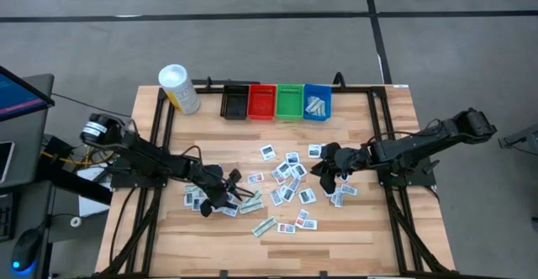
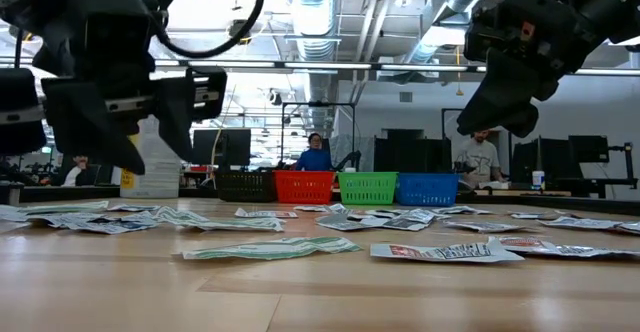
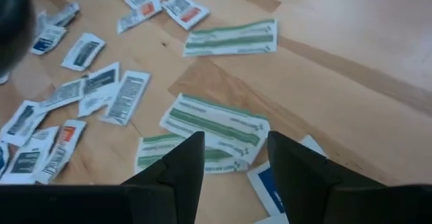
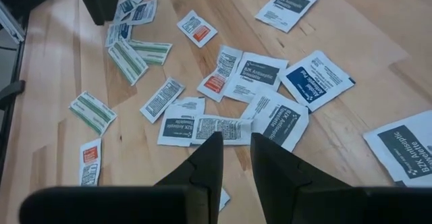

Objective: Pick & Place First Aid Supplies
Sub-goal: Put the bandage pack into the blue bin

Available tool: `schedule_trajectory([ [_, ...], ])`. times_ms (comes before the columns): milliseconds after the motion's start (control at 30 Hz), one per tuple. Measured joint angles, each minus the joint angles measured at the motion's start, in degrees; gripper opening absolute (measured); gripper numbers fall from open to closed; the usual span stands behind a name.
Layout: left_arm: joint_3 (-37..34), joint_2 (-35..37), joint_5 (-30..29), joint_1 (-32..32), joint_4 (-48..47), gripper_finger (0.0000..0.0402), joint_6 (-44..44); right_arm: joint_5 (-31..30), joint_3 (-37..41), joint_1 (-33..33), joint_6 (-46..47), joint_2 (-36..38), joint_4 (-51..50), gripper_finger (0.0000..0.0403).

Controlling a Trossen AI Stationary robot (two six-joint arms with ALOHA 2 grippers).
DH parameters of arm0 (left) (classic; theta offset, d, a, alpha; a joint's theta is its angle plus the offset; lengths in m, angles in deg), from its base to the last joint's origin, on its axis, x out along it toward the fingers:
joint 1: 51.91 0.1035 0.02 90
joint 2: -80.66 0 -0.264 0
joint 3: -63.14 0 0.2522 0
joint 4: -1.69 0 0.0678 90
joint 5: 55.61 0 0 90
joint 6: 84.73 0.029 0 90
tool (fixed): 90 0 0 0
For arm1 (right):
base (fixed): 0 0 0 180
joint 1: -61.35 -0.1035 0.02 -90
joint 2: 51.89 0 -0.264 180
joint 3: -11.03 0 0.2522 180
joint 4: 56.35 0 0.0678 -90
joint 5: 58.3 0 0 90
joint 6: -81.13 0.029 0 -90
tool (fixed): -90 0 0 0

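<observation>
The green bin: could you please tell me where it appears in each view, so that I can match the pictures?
High view: the green bin stands at the table's far edge, third in the row of four bins.
Low view: green bin in the middle distance, near the picture's centre.
Left wrist view: not in it.
Right wrist view: not in it.
Shared landmark: the red bin beside it.

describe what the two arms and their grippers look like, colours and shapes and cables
Both arms are dark, nearly black, built of chunky jointed segments. The left arm has a silver-and-black round cap near its base and thin black cables looping along it. The right arm looks the same, without that cap showing. The left gripper and right gripper each end in two dark, wedge-shaped fingers tapering to points.
</observation>
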Motion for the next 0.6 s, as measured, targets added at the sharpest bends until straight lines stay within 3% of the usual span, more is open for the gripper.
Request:
schedule_trajectory([
  [200, 0.4, -3.7, 2.9, -0.1, 0.4, 0.0163, 0.5, 0.0, 0.0, 0.0, -1.0, 0.0, 0.0, 0.0071],
  [600, 3.8, -8.7, 3.1, 0.0, 1.1, 0.0163, 1.6, 0.1, 0.0, 0.0, -1.5, 0.0, -0.1, 0.0071],
])
